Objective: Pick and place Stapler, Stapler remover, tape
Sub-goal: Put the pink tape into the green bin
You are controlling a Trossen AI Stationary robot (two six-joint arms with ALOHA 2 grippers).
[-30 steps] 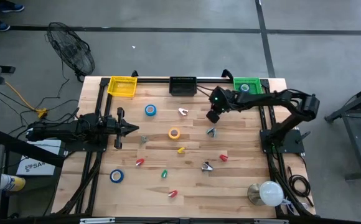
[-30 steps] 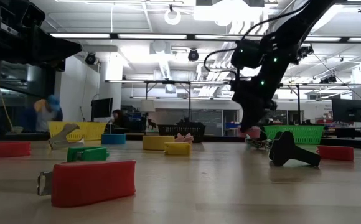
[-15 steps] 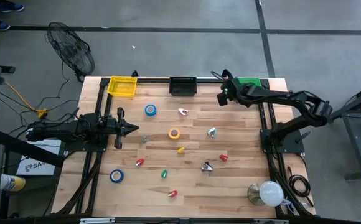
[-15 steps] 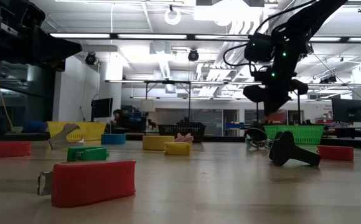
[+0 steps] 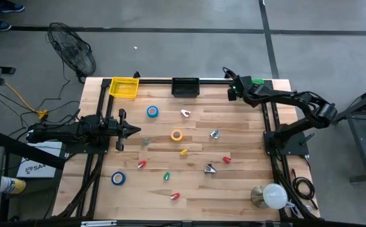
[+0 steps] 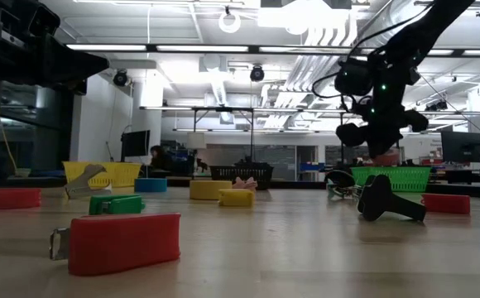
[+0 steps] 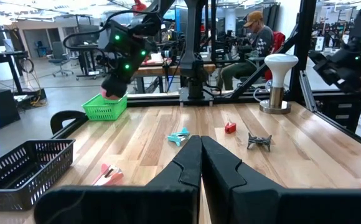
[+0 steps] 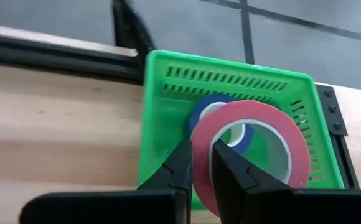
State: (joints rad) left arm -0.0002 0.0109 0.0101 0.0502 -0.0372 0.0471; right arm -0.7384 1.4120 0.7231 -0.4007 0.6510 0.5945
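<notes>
My right gripper hangs at the table's far right, above the near-left rim of the green basket. It is shut on a pink tape roll. A blue tape roll lies inside the basket. Out on the table are a blue tape roll, a yellow one and another blue one. Small staplers such as a red one and stapler removers such as a grey one lie scattered among them. My left gripper waits shut at the table's left. My right gripper pinches the wall of the pink ring between its two fingers, at the side of the ring nearest the wrist. The fingers slant downward toward the far right corner. The roll is lifted clear and tilted, its open centre over the basket.
A yellow basket and a black basket stand along the far edge. A white round lamp-like object stands at the near right corner. Bare wood lies between the scattered pieces.
My right gripper has carried the pink tape roll from over the far part of the table toward the far right corner, to the green basket. Its wrist has rolled on the way, and the roll has stayed lifted clear.
</notes>
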